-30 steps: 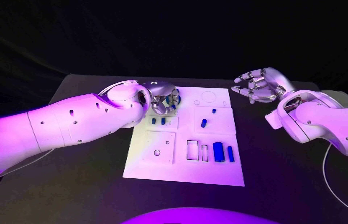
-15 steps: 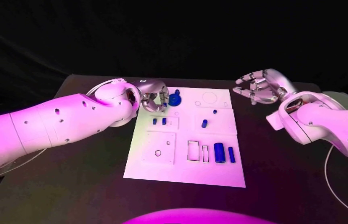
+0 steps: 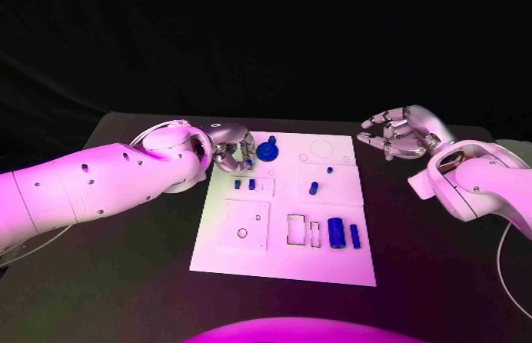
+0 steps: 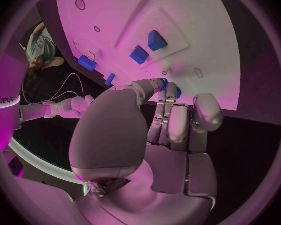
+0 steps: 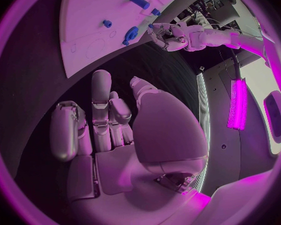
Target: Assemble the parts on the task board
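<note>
Over on the left side of the black table, your left hand is hovering at the far-left corner of the task board, fingers curled in. It is just beside a round blue part, which is sitting flat on the board near the board's far edge; the left wrist view is showing that blue piece peeking out from behind the fingers. Just nearer you from that hand, two small blue pegs are standing side by side in their panel. Moving toward the middle, another small blue part is lying on the centre-right panel, with a tiny one just beyond it. Nearer the front edge, a thick blue cylinder and a thin blue bar are lying side by side, close but apart, beside two bare rectangular slots. Off the board's far-right corner, your right hand is hanging above the table, fingers curled but spread apart, grasping nothing; the right wrist view is showing its palm bare.
</note>
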Robot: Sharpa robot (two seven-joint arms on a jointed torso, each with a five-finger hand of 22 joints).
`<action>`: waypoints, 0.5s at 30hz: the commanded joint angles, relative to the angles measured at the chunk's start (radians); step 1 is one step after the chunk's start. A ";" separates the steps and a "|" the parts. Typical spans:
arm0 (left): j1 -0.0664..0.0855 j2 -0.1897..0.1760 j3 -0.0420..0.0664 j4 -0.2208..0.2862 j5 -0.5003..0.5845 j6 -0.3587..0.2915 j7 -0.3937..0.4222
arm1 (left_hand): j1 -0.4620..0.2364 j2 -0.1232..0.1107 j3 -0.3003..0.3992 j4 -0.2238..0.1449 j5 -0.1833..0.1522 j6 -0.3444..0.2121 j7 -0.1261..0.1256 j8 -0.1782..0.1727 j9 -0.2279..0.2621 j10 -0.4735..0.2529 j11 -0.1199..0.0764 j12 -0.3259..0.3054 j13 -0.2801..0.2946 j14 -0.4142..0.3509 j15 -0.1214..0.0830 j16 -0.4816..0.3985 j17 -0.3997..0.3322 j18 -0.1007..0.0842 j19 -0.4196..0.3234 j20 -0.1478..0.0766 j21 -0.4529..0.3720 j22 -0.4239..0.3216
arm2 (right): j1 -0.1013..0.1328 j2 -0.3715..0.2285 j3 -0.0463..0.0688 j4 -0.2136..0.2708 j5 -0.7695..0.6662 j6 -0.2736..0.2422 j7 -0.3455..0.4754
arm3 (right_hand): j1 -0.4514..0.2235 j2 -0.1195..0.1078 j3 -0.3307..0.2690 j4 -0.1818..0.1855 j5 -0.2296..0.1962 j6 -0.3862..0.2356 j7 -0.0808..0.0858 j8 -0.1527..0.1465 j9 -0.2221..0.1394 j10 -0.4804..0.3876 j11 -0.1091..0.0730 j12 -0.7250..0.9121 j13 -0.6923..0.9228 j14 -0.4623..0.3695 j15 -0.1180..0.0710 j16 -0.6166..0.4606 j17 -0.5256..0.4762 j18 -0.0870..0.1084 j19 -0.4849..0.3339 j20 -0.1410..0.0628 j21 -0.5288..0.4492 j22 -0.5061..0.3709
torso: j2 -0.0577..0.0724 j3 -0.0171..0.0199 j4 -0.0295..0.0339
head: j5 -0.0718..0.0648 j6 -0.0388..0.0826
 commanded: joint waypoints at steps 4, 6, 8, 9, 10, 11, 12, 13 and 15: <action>0.000 0.004 -0.001 -0.005 0.016 0.031 0.002 | -0.009 -0.003 -0.005 -0.002 -0.003 0.007 0.001 -0.004 -0.002 0.004 0.001 -0.006 -0.001 0.001 0.004 -0.001 0.000 -0.017 -0.004 0.000 -0.003 -0.001 | -0.001 0.001 0.000 0.002 -0.004 0.003 0.009 | -0.006 -0.006 -0.001 0.003 0.002 -0.004 -0.006 0.006 0.002 0.003 0.000 0.001 -0.001 -0.002 -0.008 0.003 -0.001 0.008 -0.007 0.000 -0.003 0.100 | 0.000 0.0012 0.0005 | -0.005 0.000; 0.000 0.006 -0.002 -0.008 0.016 0.034 0.003 | -0.008 -0.003 -0.005 -0.002 -0.003 0.006 0.001 -0.005 -0.002 0.004 0.001 -0.007 -0.002 0.001 0.004 -0.001 -0.001 -0.017 -0.005 0.000 -0.004 -0.002 | -0.001 0.001 0.000 0.002 -0.004 0.003 0.009 | -0.006 -0.006 -0.001 0.003 0.002 -0.004 -0.006 0.006 0.002 0.003 0.000 0.001 -0.001 -0.002 -0.008 0.003 -0.001 0.008 -0.007 0.000 -0.003 0.100 | 0.000 0.0011 0.0004 | -0.004 0.001; -0.001 0.008 -0.003 -0.010 0.016 0.038 0.003 | -0.008 -0.003 -0.005 -0.002 -0.003 0.006 0.001 -0.005 -0.002 0.004 0.001 -0.007 -0.002 0.001 0.004 -0.002 -0.001 -0.017 -0.004 0.000 -0.004 -0.002 | -0.001 0.001 0.000 0.003 -0.004 0.003 0.009 | -0.006 -0.006 -0.001 0.003 0.002 -0.004 -0.006 0.006 0.002 0.003 0.000 0.001 -0.001 -0.002 -0.008 0.003 -0.001 0.008 -0.007 0.000 -0.003 0.100 | 0.000 0.0009 -0.0003 | -0.004 -0.001; -0.001 0.008 -0.003 -0.010 0.016 0.039 0.002 | -0.008 -0.003 -0.005 -0.002 -0.003 0.006 0.001 -0.005 -0.002 0.004 0.001 -0.007 -0.002 0.001 0.004 -0.002 -0.001 -0.017 -0.004 0.000 -0.004 -0.002 | -0.001 0.000 0.000 0.003 -0.004 0.003 0.009 | -0.006 -0.006 -0.001 0.003 0.002 -0.004 -0.006 0.006 0.002 0.003 0.000 0.001 -0.001 -0.002 -0.008 0.003 -0.001 0.008 -0.007 0.000 -0.003 0.100 | 0.000 0.0010 -0.0005 | -0.004 -0.001; -0.001 0.009 -0.003 -0.011 0.016 0.041 0.002 | -0.008 -0.003 -0.005 -0.002 -0.003 0.006 0.001 -0.005 -0.002 0.004 0.001 -0.007 -0.002 0.001 0.004 -0.002 -0.001 -0.017 -0.004 0.000 -0.004 -0.002 | -0.001 0.000 0.000 0.003 -0.004 0.003 0.009 | -0.006 -0.006 -0.001 0.003 0.002 -0.004 -0.006 0.006 0.002 0.003 0.000 0.001 -0.001 -0.002 -0.008 0.003 -0.001 0.008 -0.007 0.000 -0.003 0.100 | 0.000 0.0010 -0.0006 | -0.005 -0.001; -0.001 0.009 -0.004 -0.011 0.016 0.042 0.002 | -0.008 -0.003 -0.005 -0.002 -0.003 0.006 0.001 -0.005 -0.002 0.004 0.001 -0.007 -0.002 0.001 0.004 -0.002 -0.001 -0.017 -0.004 0.000 -0.004 -0.002 | -0.001 0.000 0.000 0.003 -0.004 0.003 0.009 | -0.006 -0.006 -0.001 0.003 0.002 -0.004 -0.006 0.006 0.002 0.003 0.000 0.001 -0.001 -0.002 -0.008 0.003 -0.001 0.008 -0.007 0.000 -0.003 0.100 | 0.000 0.0013 -0.0009 | -0.004 -0.001; -0.002 0.009 -0.004 -0.011 0.016 0.043 0.002 | -0.008 -0.003 -0.005 -0.002 -0.003 0.006 0.001 -0.005 -0.002 0.004 0.001 -0.007 -0.002 0.001 0.004 -0.002 -0.001 -0.017 -0.004 0.000 -0.004 -0.002 | -0.001 0.000 0.000 0.003 -0.004 0.003 0.009 | -0.006 -0.006 -0.001 0.003 0.002 -0.004 -0.006 0.006 0.002 0.003 0.000 0.001 -0.001 -0.002 -0.008 0.003 -0.001 0.008 -0.007 0.000 -0.003 0.100 | 0.000 0.0011 -0.0011 | -0.003 -0.001; -0.002 0.010 -0.004 -0.012 0.016 0.044 0.002 | -0.008 -0.003 -0.005 -0.002 -0.003 0.006 0.001 -0.005 -0.002 0.004 0.001 -0.007 -0.002 0.001 0.004 -0.002 -0.001 -0.017 -0.004 0.000 -0.004 -0.002 | -0.001 0.000 0.000 0.003 -0.004 0.003 0.009 | -0.006 -0.006 -0.001 0.003 0.002 -0.004 -0.006 0.006 0.002 0.003 0.000 0.001 -0.001 -0.002 -0.008 0.003 -0.001 0.008 -0.007 0.000 -0.003 0.100 | 0.000 0.0009 -0.0007 | -0.003 -0.002; -0.002 0.010 -0.004 -0.011 0.016 0.046 0.002 | -0.008 -0.003 -0.004 -0.003 -0.003 0.007 0.001 -0.006 -0.002 0.005 0.001 -0.009 -0.002 0.000 0.005 -0.002 -0.002 -0.016 -0.005 0.000 -0.004 -0.003 | -0.001 -0.001 0.000 0.003 -0.004 0.003 0.009 | -0.006 -0.006 -0.001 0.003 0.002 -0.004 -0.006 0.006 0.002 0.003 0.000 0.001 -0.001 -0.002 -0.008 0.003 -0.001 0.008 -0.007 0.000 -0.003 0.100 | 0.000 0.0004 -0.0001 | -0.004 -0.003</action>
